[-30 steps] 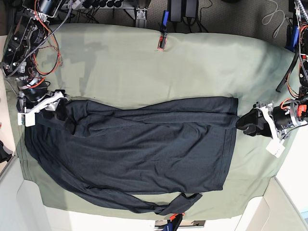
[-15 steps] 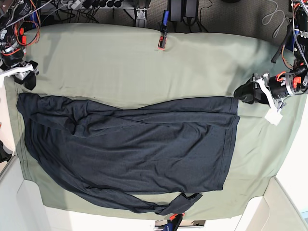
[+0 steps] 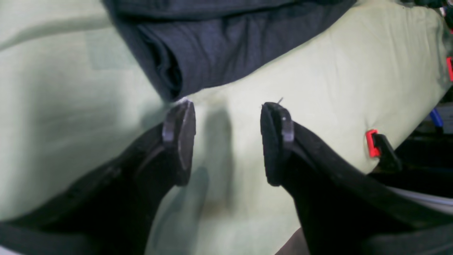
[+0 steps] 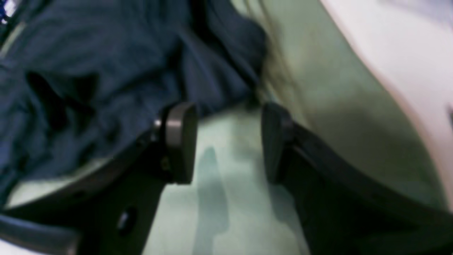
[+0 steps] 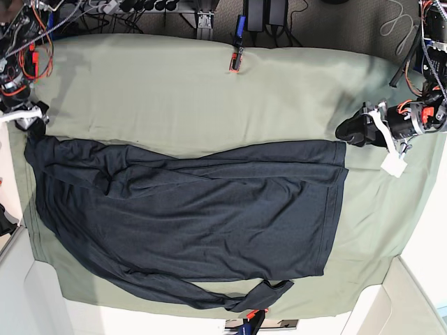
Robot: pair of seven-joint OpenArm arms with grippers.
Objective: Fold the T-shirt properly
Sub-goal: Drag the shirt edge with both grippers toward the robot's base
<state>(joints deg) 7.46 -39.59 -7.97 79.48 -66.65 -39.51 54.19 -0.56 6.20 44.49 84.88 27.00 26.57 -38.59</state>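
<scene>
1. Tabletop (image 5: 279, 77): pale green cloth surface; outer edges cut off in both wrist views.
2. T-shirt (image 5: 202, 223): dark navy, lying across the middle and near part of the tabletop. Creased; a folded band runs along its far side, a narrow strip along its near left. Its full outline is cut off in both wrist views; blurred in the right wrist view.
3. Left pincer (image 3: 228, 141): jaws apart, nothing between them, near the shirt's far right corner. Contact: cannot tell.
4. Right pincer (image 4: 228, 141): jaws apart, near the far left corner; fingertips hard to make out in the base view.
</scene>
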